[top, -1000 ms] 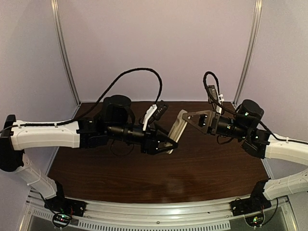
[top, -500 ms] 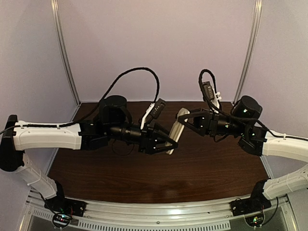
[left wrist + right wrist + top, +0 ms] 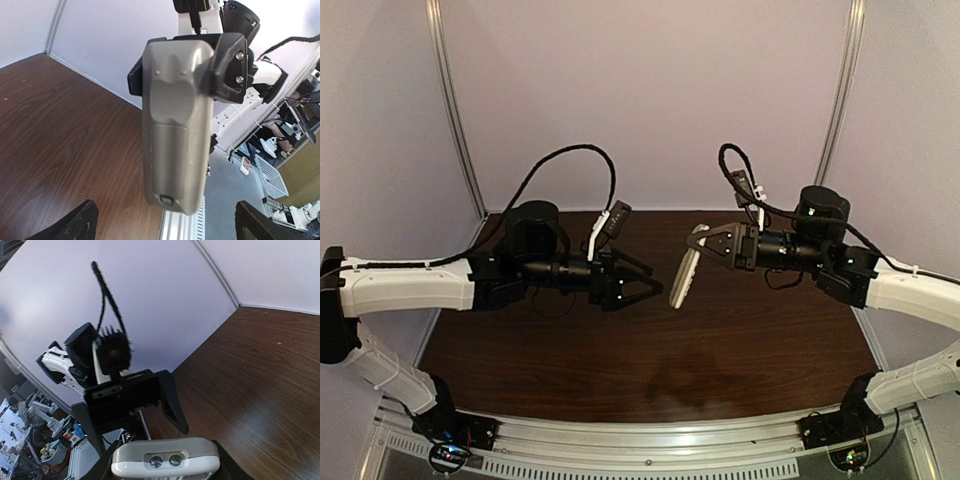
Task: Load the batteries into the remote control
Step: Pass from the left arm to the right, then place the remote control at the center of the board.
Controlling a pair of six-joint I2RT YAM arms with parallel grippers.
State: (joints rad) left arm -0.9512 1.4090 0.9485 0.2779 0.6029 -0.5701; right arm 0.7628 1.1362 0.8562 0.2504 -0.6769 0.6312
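The remote control (image 3: 684, 273) hangs tilted in the air above the table, its beige-grey back (image 3: 175, 125) facing the left wrist camera with the bay cover closed. My right gripper (image 3: 702, 240) is shut on its upper end, and the end with two small lenses (image 3: 165, 460) shows between the fingers. My left gripper (image 3: 656, 281) stands open just left of the remote and apart from it; its fingertips (image 3: 75, 225) stop a little short of the remote's lower end. No batteries are in view.
The brown wooden table (image 3: 620, 350) lies under both arms. A metal rail (image 3: 650, 445) runs along the near edge. Pale walls with metal posts (image 3: 455, 110) close in the back and sides. Cables (image 3: 570, 160) loop above both wrists.
My left gripper has opened, let go of the remote and drawn back to the left. My right gripper has shut on the remote's upper end and now carries it alone.
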